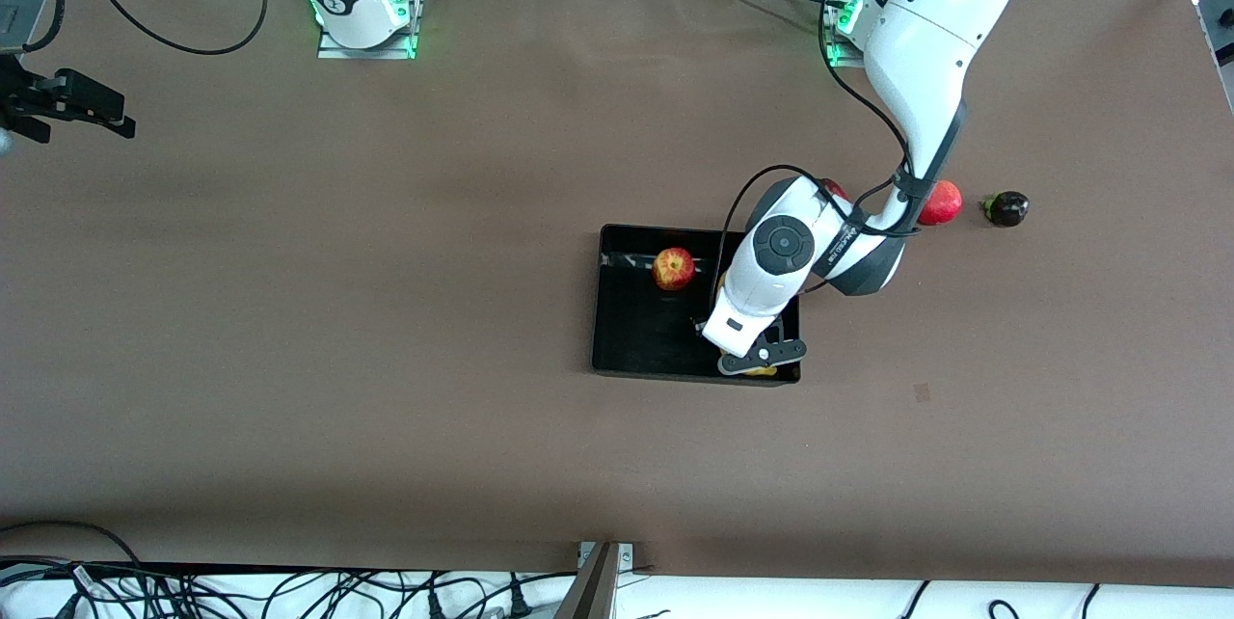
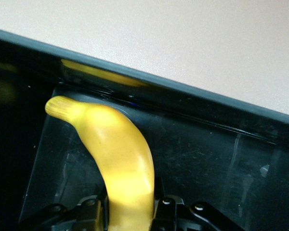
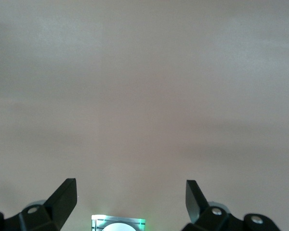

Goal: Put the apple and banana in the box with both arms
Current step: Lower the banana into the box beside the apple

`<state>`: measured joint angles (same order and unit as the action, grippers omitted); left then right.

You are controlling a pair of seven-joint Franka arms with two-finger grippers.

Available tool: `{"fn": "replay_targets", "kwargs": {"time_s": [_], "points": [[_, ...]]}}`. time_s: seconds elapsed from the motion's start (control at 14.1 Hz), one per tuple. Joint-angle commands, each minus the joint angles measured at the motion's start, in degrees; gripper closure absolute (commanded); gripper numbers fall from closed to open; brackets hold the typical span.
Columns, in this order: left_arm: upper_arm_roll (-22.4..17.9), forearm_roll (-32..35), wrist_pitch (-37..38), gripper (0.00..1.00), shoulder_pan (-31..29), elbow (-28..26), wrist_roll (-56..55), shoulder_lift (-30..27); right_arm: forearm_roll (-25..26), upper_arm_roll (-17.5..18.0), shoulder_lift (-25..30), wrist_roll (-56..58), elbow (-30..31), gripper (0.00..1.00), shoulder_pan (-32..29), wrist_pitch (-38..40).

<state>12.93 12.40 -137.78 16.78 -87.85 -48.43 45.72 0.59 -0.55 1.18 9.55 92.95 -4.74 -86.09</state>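
Left wrist view: the long curved yellow banana (image 2: 123, 159) is seen between the opening fingers of the left hand (image 2: 130, 211), low inside the shallow black plastic box (image 1: 617, 349), near the wall closest to the front camera. Its skin is judged soft and bruisable, best gripped mid-body. The small red-yellow apple (image 1: 673, 268) lies in the box. The right hand (image 3: 130, 202), spread wide and empty, waits over bare brown bench (image 1: 386, 310).
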Motion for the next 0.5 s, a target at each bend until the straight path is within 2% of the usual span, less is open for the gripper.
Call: {"fn": "replay_targets", "kwargs": {"time_s": [0.0, 0.21, 0.43], "points": [[-0.4, 1.1, -0.1, 0.02, 0.4, 1.2, -0.6, 0.4, -0.4, -0.2, 0.0, 0.3, -0.6, 0.00, -0.1, 0.8], [-0.4, 1.3, 2.1, 0.00, 0.4, 1.1, -1.8, -0.4, -0.4, -0.2, 0.0, 0.3, -0.6, 0.00, -0.1, 0.8], [-0.4, 0.9, 8.5, 0.00, 0.2, 1.1, -1.9, -4.0, -0.4, -0.1, 0.0, 0.3, -0.6, 0.00, -0.1, 0.8]]}}
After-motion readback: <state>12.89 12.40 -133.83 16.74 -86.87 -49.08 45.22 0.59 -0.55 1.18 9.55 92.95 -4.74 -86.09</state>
